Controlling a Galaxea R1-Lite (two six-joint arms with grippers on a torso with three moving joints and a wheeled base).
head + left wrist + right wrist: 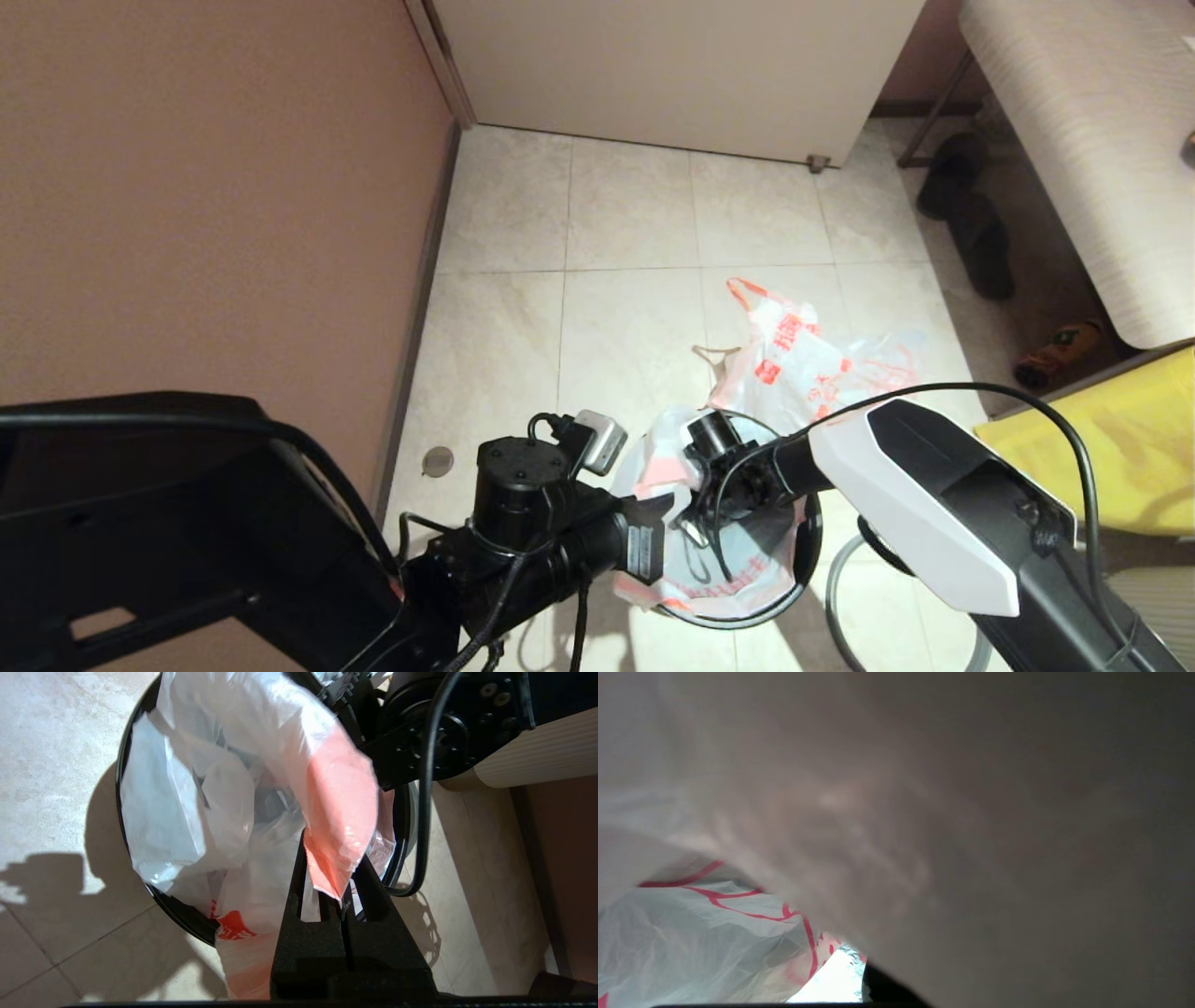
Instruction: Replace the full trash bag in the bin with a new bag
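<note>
The black bin (pixel 730 623) stands on the floor tiles just in front of me, with the new bag (pixel 738 571) spread loosely inside it and spilling over its rim. My left gripper (pixel 338 877) is shut on the bag's pale-orange hem band (pixel 341 812) at the near rim (pixel 122 788). My right gripper (pixel 724 485) reaches down into the bag's mouth. In the right wrist view white film with red lines (pixel 691 942) covers nearly everything, and the fingers are hidden. The full trash bag (pixel 803 364) lies on the floor behind the bin.
A grey hoop rim (pixel 834 583) lies on the tiles right of the bin. A brown wall (pixel 215 205) runs along the left and a white door (pixel 672 65) closes the back. Dark slippers (pixel 971 224), a table (pixel 1102 140) and a yellow cloth (pixel 1120 448) crowd the right.
</note>
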